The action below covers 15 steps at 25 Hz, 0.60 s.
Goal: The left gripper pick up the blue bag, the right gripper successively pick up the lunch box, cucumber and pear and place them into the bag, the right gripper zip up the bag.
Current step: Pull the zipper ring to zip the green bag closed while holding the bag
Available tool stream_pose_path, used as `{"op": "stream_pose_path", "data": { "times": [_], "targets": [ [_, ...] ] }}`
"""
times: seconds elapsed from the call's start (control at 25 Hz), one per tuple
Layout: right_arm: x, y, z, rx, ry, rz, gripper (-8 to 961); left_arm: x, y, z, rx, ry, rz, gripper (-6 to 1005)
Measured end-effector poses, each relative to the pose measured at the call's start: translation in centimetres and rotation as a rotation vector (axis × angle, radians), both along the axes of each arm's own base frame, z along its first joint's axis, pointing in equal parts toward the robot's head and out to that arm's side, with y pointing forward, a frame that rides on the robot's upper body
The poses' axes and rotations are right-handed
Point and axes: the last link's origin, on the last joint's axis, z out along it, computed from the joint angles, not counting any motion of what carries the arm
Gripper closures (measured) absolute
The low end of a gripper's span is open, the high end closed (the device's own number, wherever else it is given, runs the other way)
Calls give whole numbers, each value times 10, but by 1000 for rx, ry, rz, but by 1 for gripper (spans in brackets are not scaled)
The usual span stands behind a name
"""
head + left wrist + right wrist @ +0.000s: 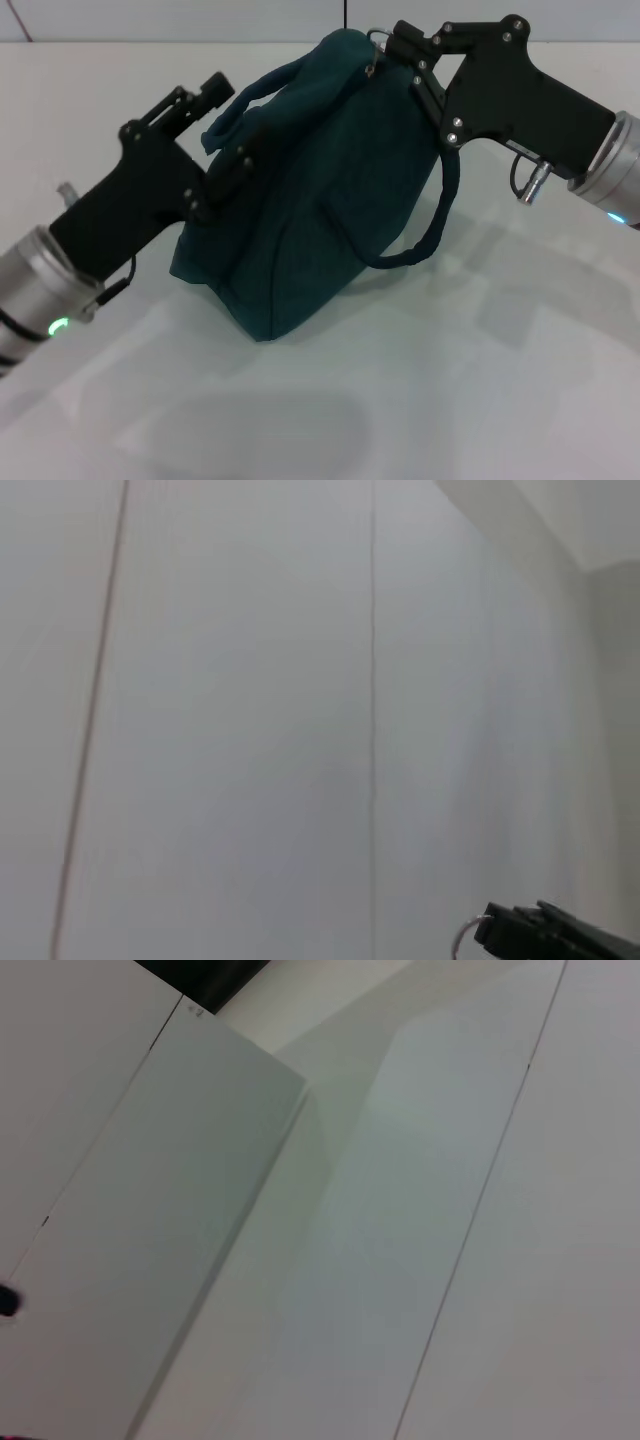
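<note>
Blue bag (300, 190), unlabelled, pinched between left end effector (232, 160) and right end effector (395, 45).

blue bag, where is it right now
In the head view the blue bag sits mid-table, between the left gripper at its left end and the right gripper at its top.

no readable text, no labels, no brand marks, no numbers on any surface in view

A white table (420, 400) spans the whole scene. One thing rests on it — the blue bag (310, 190), standing at the middle toward the far side, its strap drooping right.
</note>
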Motion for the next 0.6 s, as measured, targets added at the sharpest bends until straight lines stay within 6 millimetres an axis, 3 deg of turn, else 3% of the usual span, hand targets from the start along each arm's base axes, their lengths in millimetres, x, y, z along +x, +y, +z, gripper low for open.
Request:
{"op": "stream_pose_path", "data": {
  "times": [0.16,0.36,0.6],
  "targets": [
    [1,0,0,-1,-1,-3,936,7,17,8,-107,36,-23,339],
    [1,0,-1,-2,-3,-1,936,15,32,18,-219,91,-28,125],
    [1,0,-1,-2,-4,-3,936,17,43,16,-265,148,9,126]
  ]
}}
